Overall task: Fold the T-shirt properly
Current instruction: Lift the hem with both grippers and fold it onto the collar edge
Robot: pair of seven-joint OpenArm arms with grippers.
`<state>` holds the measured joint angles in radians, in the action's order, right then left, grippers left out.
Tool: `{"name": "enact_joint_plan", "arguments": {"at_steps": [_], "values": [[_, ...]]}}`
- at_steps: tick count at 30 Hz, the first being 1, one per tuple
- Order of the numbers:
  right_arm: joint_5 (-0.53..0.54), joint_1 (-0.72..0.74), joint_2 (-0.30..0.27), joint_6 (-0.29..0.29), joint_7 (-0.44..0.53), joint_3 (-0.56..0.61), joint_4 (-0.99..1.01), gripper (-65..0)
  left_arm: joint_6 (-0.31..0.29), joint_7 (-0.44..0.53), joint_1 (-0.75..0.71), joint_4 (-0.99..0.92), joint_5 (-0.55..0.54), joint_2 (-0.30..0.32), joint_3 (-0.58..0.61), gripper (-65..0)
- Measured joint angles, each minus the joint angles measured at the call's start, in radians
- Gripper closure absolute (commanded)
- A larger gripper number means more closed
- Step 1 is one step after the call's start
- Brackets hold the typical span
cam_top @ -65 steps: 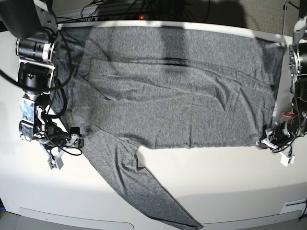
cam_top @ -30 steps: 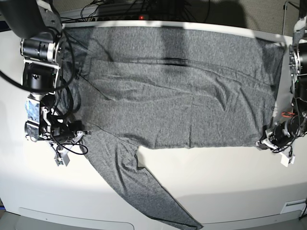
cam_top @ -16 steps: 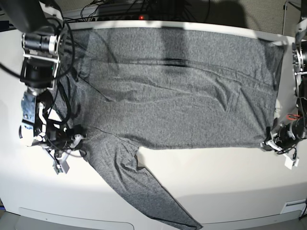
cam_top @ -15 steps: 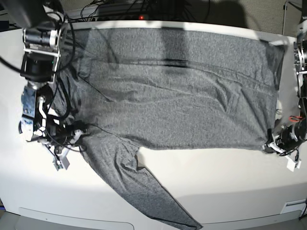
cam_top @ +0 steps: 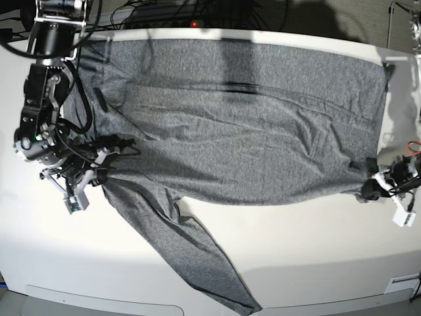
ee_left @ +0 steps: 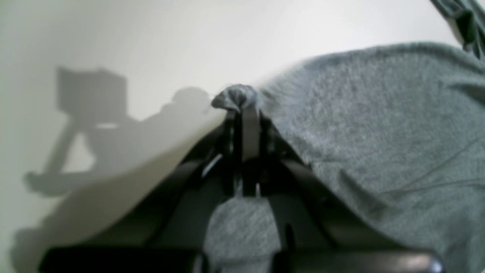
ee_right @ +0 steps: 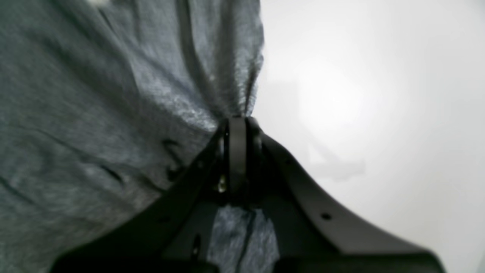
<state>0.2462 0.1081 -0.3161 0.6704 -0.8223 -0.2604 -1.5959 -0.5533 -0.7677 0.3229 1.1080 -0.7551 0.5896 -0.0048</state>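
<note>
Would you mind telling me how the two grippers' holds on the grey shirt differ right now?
The right gripper pinches the T-shirt where its sleeve meets the body; the left gripper holds the hem corner. Fabric gathers into long pleats at the right gripper, but only a small bunched nub at the left. Both are shut on the cloth.

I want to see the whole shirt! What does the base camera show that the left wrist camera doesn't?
Only the base view shows the whole grey T-shirt spread over the white table, one long sleeve trailing toward the near edge, the right pincer shut on the shirt by that sleeve, and cables behind the table.

Only the left wrist view shows, close up, a little nub of fabric poking out past the left pincer.

Both show the left pincer shut on the shirt's corner, and bare table beside it.
</note>
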Motion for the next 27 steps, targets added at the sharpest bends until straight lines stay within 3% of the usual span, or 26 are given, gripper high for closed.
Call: {"name": "enact_joint_plan", "arguments": {"at_steps": [4,13,15,17,24,27], "values": [[0.034,-0.074,0.001,0.000,-0.018,-0.061,-0.085,0.0,0.011,-0.042,-0.058,0.107,-0.010,0.048,-0.001,0.0],[0.124,-0.236,0.000,0.000,-0.050,-0.200,-0.312,0.0,0.007,-0.176,-0.162,0.261,-0.052,0.084,0.001,0.0],[0.132,-0.274,0.001,0.001,-0.059,-0.219,-0.358,0.0,0.051,-0.203,-0.172,0.288,-0.055,0.094,0.001,0.0],[0.149,-0.306,0.001,0.000,-0.063,-0.242,-0.395,0.0,0.056,-0.219,-0.184,0.315,-0.049,0.102,0.000,0.0],[0.149,-0.372,0.001,0.000,-0.067,-0.293,-0.474,0.0,0.061,-0.240,-0.198,0.374,-0.051,0.140,0.001,0.0],[0.150,-0.387,0.000,0.000,-0.069,-0.302,-0.495,0.0,0.072,-0.317,-0.198,0.400,-0.058,0.144,0.001,0.0]]}}
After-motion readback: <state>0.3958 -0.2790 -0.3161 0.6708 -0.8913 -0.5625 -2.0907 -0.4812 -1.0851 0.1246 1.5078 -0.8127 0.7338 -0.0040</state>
